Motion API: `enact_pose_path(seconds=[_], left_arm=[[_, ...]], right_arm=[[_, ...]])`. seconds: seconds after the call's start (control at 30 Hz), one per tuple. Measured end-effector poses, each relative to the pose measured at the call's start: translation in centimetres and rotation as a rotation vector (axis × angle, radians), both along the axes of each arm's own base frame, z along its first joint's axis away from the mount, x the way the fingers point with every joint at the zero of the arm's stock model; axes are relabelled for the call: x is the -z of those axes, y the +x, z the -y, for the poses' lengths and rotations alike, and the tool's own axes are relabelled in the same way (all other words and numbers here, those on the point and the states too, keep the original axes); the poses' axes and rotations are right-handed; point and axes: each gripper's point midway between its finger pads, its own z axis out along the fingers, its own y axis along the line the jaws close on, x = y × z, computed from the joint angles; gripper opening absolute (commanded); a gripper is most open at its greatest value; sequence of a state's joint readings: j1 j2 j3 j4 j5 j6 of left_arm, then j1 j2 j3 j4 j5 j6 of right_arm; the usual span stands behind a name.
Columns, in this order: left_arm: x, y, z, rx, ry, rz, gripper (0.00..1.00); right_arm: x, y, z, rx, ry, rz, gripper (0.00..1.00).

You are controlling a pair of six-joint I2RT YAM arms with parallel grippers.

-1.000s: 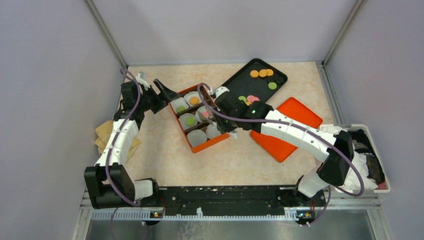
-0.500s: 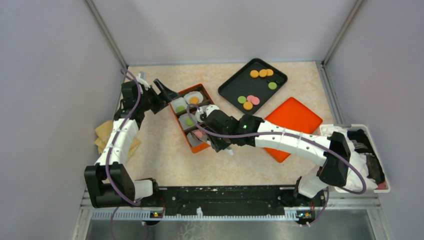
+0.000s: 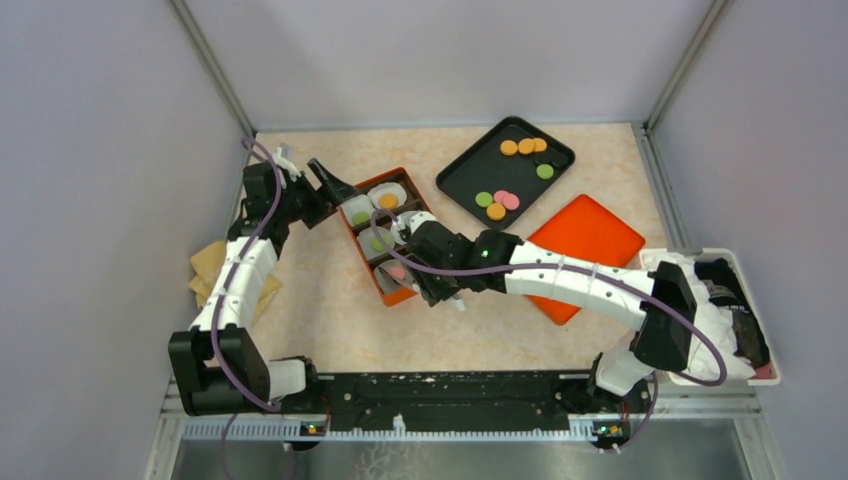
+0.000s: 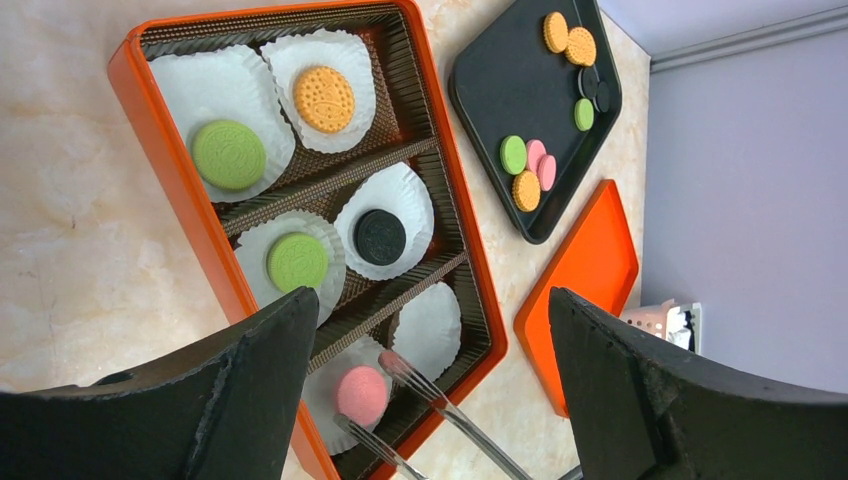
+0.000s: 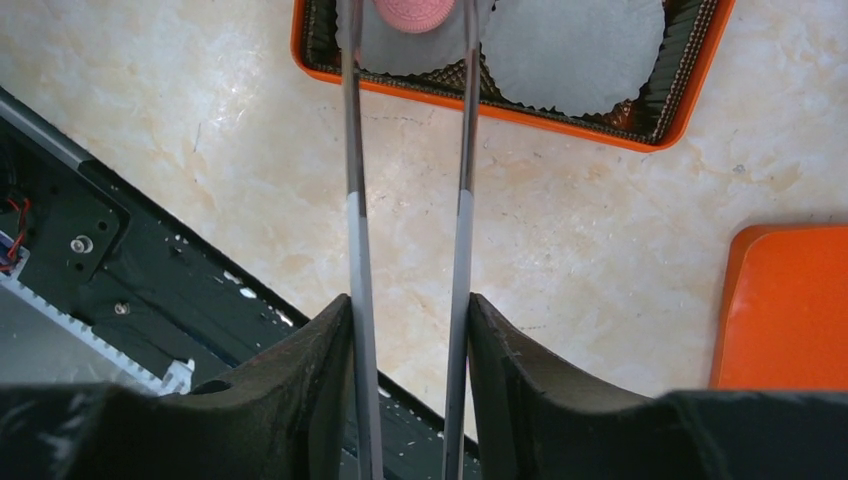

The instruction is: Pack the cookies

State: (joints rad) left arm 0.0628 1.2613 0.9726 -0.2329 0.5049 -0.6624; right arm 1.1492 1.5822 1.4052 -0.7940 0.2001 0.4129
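The fingers (image 5: pixel 300 400) of my right claw (image 5: pixel 408 315) look like matt black plastic, finely grained. Between them the tongs (image 5: pixel 353 200) are bare metal, bright and smooth. Past their tips I see a matt pink cookie (image 5: pixel 413 12) on a crimped white paper cup (image 5: pixel 400 55). Both are in a glossy orange box (image 5: pixel 640 140) with a ribbed brown liner (image 5: pixel 690 50). Under the claw the table (image 5: pixel 580 240) is marbled, faintly shiny.

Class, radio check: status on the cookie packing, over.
Left gripper open beside box. Right gripper shut on tweezers, tips astride pink cookie in its paper cup. One cup empty. Nothing in the way.
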Motion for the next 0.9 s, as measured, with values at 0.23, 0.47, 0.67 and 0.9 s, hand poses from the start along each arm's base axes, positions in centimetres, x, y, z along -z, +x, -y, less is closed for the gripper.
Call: enact_pose_path(seconds=[0.23,0.47,0.67,0.9], left_arm=[[0.0,0.0,0.0,0.005,0.003,0.003,0.92],[0.0,0.0,0.0,0.007,0.004,0.004,0.92],[0.0,-0.1,0.1,0.009,0.002,0.004,0.92],[-0.1,-0.2,0.3,0.020,-0.005,0.005,0.92]], right_arm=[[-0.1,0.1,-0.1,0.000,0.003,0.002,0.46],[-1.0,0.9,-0.2,0.021,0.001,0.038,0.44],[-3.7,3.0,1.2,0.091,-0.028,0.162,0.43],[-7.2,6.1,4.9,0.227,-0.033,0.273,0.42]])
